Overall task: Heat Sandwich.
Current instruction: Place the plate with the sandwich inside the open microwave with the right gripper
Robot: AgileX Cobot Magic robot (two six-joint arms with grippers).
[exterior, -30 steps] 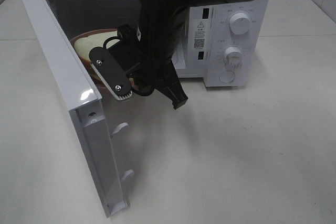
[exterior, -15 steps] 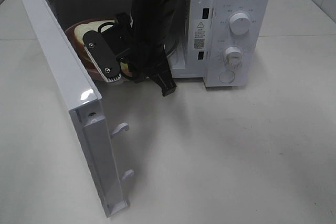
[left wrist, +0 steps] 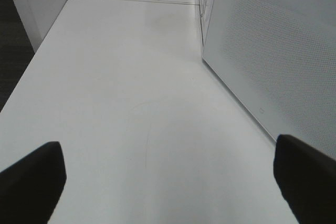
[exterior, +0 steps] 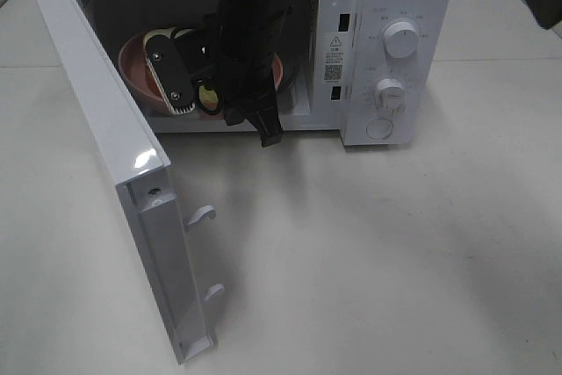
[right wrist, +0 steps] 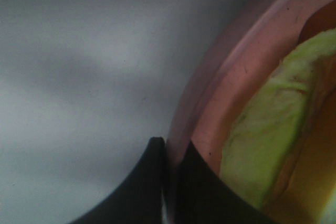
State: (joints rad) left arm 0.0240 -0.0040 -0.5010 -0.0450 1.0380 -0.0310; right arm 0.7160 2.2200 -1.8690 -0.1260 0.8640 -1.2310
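Sandwich (right wrist: 262, 129) on its pink plate (right wrist: 220, 87) inside the open microwave (exterior: 386, 32), held by the right arm.
The right fingers (right wrist: 149, 182) were clenched on the plate's rim, and the sandwich lay just past them, deeper in the cavity; its long axis could not be told. The left fingers (left wrist: 31, 182) stood spread and empty over the surface (left wrist: 131, 103), outside the door (exterior: 97, 120) and well apart, so the right arm was nearer.

Bright, even light — glare on door (exterior: 145, 161); right wrist view blurred.
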